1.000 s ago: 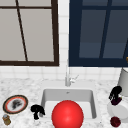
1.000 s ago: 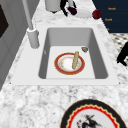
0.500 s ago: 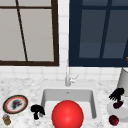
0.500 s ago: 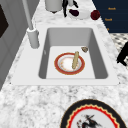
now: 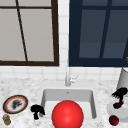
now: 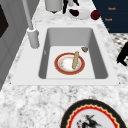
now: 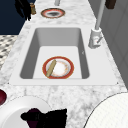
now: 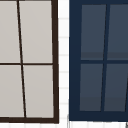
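Note:
My right hand (image 5: 120,93) hovers over a white plate (image 5: 122,112) on the counter right of the sink. Its fingers hang loosely down to a dark purple item (image 5: 116,105) lying on that plate. The same hand (image 6: 66,5) stands beside the purple item (image 6: 74,12) in the left side view, and shows low down as my right hand (image 7: 53,118) in the right side view. My left hand (image 5: 37,111) floats idle at the sink's front left corner with relaxed fingers. In the sink (image 6: 50,37) lies a red-rimmed plate (image 6: 63,68) with a tan stick (image 6: 75,60) across it.
A dark red fruit (image 5: 113,120) sits beside the white plate. A grey canister (image 5: 123,78) stands behind it. Left of the sink are a patterned plate (image 5: 15,104) and a small brown jar (image 5: 6,120). The faucet (image 5: 67,78) rises behind the basin. A red ball shape (image 5: 67,115) covers the sink's front.
The right hand has shifted very slightly above the white plate. The purple item and the dark red fruit have also moved a little.

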Tool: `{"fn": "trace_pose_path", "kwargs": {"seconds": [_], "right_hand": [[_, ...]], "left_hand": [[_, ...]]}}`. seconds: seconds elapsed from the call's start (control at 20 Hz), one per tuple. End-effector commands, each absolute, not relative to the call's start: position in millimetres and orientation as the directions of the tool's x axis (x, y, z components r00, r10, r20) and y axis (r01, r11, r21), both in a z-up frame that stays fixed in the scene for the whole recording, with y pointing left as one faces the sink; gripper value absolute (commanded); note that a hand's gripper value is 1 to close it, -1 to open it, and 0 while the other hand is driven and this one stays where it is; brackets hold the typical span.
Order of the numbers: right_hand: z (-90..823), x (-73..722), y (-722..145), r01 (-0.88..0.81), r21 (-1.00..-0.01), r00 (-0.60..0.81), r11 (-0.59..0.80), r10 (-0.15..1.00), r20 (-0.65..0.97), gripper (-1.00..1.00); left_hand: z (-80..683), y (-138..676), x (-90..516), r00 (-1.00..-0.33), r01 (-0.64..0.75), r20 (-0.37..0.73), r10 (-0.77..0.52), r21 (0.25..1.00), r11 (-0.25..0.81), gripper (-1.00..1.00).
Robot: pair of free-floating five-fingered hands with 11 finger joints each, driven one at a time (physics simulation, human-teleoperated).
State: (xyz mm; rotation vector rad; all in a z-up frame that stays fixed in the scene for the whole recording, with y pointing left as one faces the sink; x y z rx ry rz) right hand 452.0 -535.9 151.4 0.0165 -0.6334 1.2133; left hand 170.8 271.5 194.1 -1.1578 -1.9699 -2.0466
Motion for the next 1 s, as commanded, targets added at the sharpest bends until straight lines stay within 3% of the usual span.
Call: {"fn": "trace_pose_path", "kwargs": {"seconds": [0.0, 0.35, 0.6, 0.7, 0.95], "right_hand": [[151, 435, -546, -0.825, -0.451, 0.146, 0.339, 0.9, 0.41, -1.0], [153, 408, -560, -0.733, -0.557, 0.212, 0.391, 0.909, 0.36, -1.0], [154, 402, -559, -0.728, -0.599, 0.203, 0.333, 0.939, 0.276, -1.0], [153, 405, -559, -0.735, -0.535, 0.273, 0.417, 0.904, 0.329, -1.0], [151, 400, -551, -0.744, -0.565, 0.229, 0.356, 0.931, 0.285, -1.0]], "left_hand": [[194, 272, 171, -0.713, 0.534, 0.551, 0.435, 0.828, -0.174, 0.0], [194, 272, 171, -0.713, 0.534, 0.551, 0.435, 0.828, -0.174, 0.0], [194, 272, 171, -0.713, 0.534, 0.551, 0.435, 0.828, -0.174, 0.0], [194, 272, 171, -0.713, 0.534, 0.551, 0.435, 0.828, -0.174, 0.0], [194, 272, 171, -0.713, 0.534, 0.551, 0.435, 0.828, -0.174, 0.0]]}}
